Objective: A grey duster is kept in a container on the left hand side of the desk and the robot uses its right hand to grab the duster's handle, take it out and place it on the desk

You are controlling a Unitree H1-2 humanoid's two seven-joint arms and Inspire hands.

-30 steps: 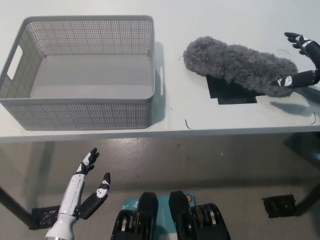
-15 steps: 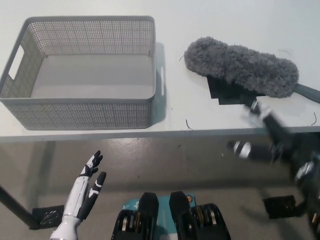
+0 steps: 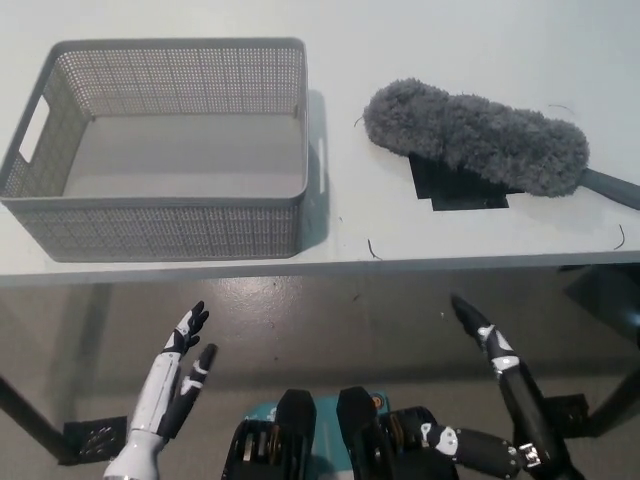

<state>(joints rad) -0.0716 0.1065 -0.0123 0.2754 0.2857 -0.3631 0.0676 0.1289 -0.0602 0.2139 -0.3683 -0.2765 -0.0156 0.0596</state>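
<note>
So the black right robot hand (image 3: 500, 400) has let go and dropped back below the counter (image 3: 350, 215) edge, fingers spread, holding nothing. A second ago it was up at the handle (image 3: 610, 187). The grey duster (image 3: 470, 137) now lies on the counter, over a black patch (image 3: 455, 188), well right of the empty basket (image 3: 160, 215). White left robot hand (image 3: 175, 385) hangs open, low left. Looks done to me.

Lab-like test space: bare white desk (image 3: 480, 30), concrete floor (image 3: 330, 320).
</note>
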